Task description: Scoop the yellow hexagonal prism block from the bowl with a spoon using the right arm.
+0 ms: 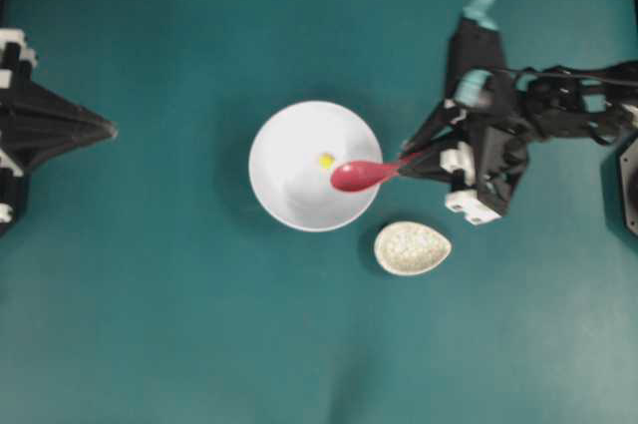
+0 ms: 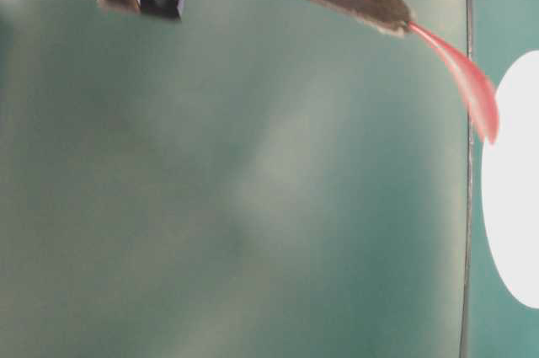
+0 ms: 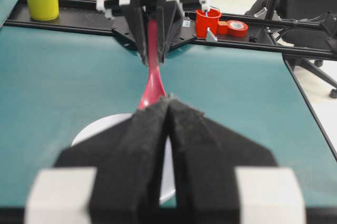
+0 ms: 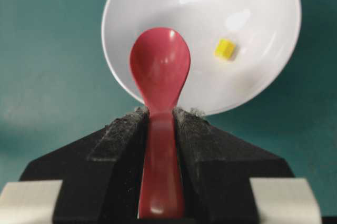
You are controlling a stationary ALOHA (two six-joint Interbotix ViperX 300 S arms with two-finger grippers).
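Right gripper (image 4: 160,129) clamped on the spoon (image 4: 159,76): handle pinched between both black foam pads, scoop sticking out ahead of the fingertips. Seen from overhead, the right arm (image 1: 538,115) reaches in from the right edge, and the spoon's scoop sits over the right side of the bowl (image 1: 289,195), open face up, nothing in it. Whether the scoop touches the bowl's surface, cannot tell.

Yellow hexagonal prism block (image 1: 326,160) lies on the bowl's floor, a little right of centre, just beside the scoop's tip but apart from it. Wrist view agrees: block (image 4: 224,48) to the right of the scoop, white showing between them.

Left gripper (image 3: 169,129) with pads pressed together, nothing between them. It hovers high over the left edge of the teal table (image 1: 150,324), well apart from the bowl, pointing toward it.

Speckled egg-shaped spoon rest (image 1: 412,247) on the table just below and right of the bowl, not touching it.

Table-level view blurred; only the right gripper's fingertips, the spoon and a slice of white bowl are readable.
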